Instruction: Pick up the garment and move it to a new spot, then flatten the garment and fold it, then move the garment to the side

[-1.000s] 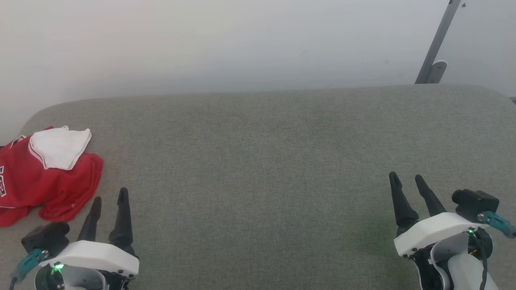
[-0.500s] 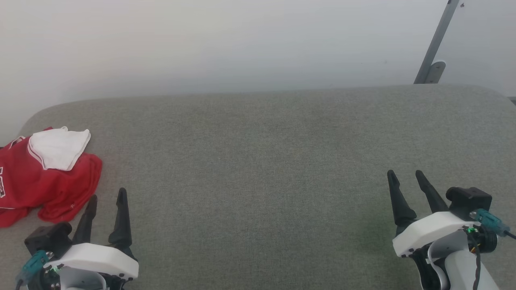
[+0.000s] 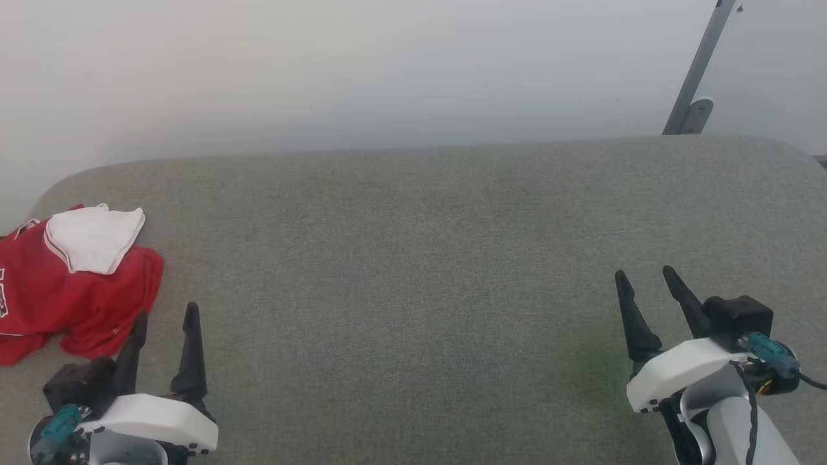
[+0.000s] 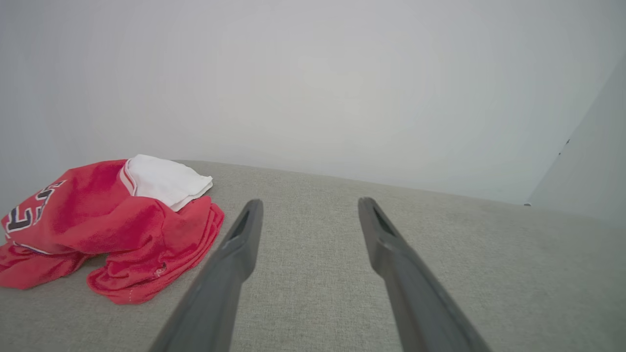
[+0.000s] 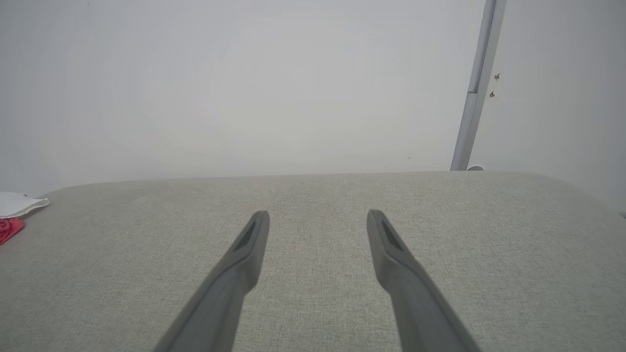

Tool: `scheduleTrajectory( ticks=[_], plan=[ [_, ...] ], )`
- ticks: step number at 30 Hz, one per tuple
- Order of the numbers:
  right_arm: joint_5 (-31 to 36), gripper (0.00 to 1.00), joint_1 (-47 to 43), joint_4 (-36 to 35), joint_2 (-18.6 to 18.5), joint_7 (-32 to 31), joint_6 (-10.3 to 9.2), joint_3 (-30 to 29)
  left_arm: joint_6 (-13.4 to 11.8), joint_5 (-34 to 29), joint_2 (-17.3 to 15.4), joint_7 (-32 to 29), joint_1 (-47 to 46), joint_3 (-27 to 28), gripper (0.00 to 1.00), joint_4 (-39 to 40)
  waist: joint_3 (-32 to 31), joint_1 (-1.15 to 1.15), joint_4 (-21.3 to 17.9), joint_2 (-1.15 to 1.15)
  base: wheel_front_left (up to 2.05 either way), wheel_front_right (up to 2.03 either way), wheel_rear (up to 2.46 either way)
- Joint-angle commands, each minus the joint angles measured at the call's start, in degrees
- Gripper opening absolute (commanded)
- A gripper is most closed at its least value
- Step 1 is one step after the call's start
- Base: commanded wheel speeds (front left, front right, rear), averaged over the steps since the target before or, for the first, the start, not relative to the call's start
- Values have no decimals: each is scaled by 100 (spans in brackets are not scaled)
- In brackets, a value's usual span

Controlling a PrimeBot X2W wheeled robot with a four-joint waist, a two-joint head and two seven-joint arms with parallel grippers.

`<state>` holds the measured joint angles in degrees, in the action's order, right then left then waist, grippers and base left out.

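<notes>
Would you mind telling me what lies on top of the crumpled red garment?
A piece of white cloth lies folded over the garment's red body. The cloth under that piece, and the grey cushion below, are covered.

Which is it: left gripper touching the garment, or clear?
Apart. Left wrist view shows grey cushion between the garment and the open left gripper.

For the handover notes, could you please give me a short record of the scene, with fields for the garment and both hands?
surface: grey fabric surface against a pale wall
garment: red garment bunched in a heap at the surface's left edge, white cloth on top, neither flattened nor folded
left hand: left hand open, empty, close beside the garment's right side
right hand: right hand open, empty, over bare fabric far from the garment
task stage: pick-up not yet begun
</notes>
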<state>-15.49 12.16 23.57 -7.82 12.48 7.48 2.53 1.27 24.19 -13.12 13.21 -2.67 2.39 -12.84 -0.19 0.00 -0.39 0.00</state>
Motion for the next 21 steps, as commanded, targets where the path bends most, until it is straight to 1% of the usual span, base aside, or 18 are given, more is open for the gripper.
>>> scheduleTrajectory(
  ticks=[1, 14, 21],
  plan=[
    [121, 100, 102, 3, -31, 65, 2, 22, 20, -135, -40, 44, 21, 29, 100, 25, -1, 0, 0, 0, 0, 0, 0],
    [693, 100, 143, 53, -62, 207, 1, 77, 55, -646, -52, 189, 54, 96, 100, 0, -7, 0, -6, 0, 0, 0, 0],
    [735, 100, 153, 51, -60, 229, 1, 70, 97, -660, -9, 202, 56, 142, 100, -3, -9, 0, -10, 0, 0, 0, 0]
  ],
)
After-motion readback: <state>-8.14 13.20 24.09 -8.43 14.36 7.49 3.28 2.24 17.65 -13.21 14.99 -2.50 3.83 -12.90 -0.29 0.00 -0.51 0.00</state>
